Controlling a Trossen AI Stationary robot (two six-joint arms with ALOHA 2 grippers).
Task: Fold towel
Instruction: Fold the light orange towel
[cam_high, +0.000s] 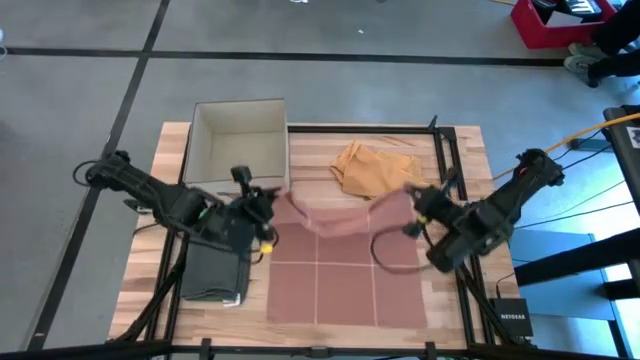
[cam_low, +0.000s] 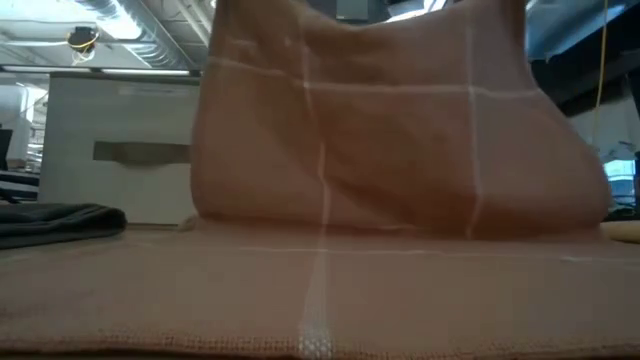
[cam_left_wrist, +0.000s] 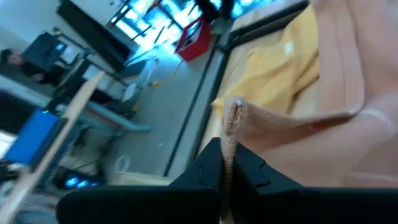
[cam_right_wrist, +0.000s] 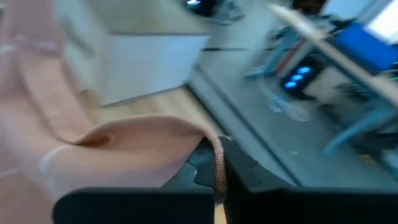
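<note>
On the wooden tabletop (cam_high: 455, 150) the pink towel (cam_high: 345, 285) is spread lengthwise toward the front edge. Its far corners are lifted, clamped by the left gripper (cam_high: 272, 200) and right gripper (cam_high: 412, 192).

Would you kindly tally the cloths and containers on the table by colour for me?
Pink towel, held up by both pincers: 1
Yellow cloth: 1
Dark folded cloth: 1
White box: 1
Total: 4

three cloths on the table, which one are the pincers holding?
The pink checked towel: both pincers lift its far edge. The yellow cloth and dark cloth lie untouched.
</note>
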